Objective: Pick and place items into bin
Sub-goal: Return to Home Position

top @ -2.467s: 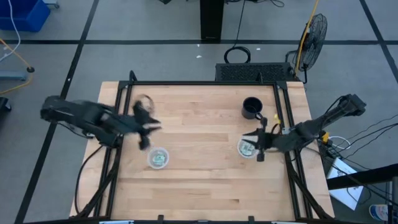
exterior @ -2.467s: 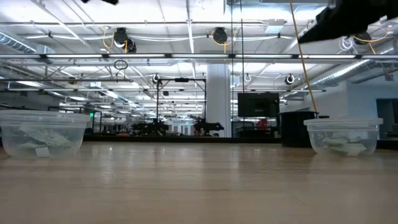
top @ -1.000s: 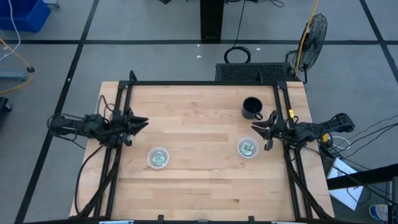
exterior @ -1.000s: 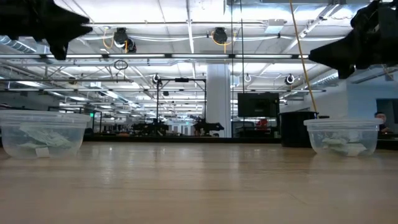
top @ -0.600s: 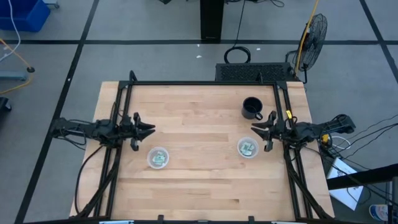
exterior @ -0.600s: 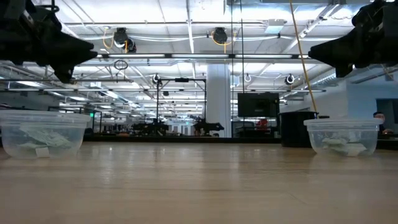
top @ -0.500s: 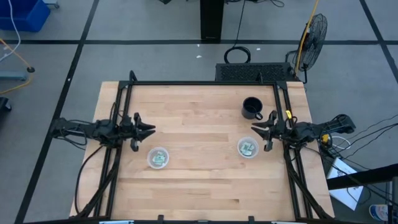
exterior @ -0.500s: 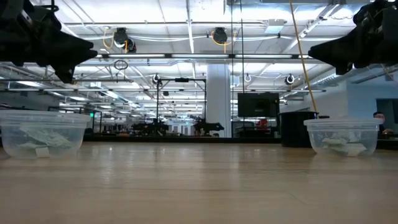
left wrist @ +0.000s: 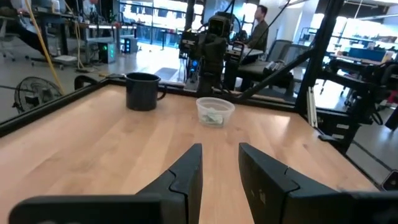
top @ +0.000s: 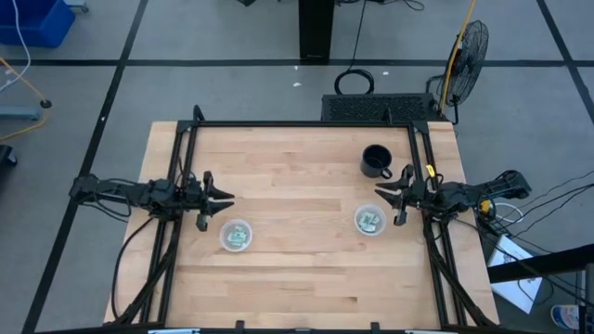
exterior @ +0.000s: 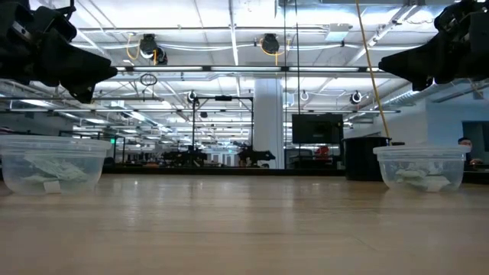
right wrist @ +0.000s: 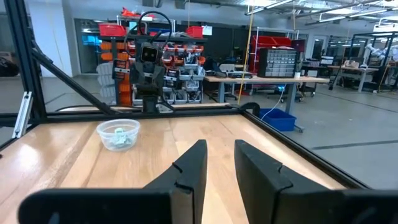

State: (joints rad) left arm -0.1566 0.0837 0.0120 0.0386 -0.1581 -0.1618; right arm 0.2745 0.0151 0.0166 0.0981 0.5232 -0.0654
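At table sides, grippers ajar, empty

Table — pale wood, plank-striped. Mug black. Bins clear; packets in them pale green and white. Frame — black. Floor grey.

A fan stands on the grey floor.
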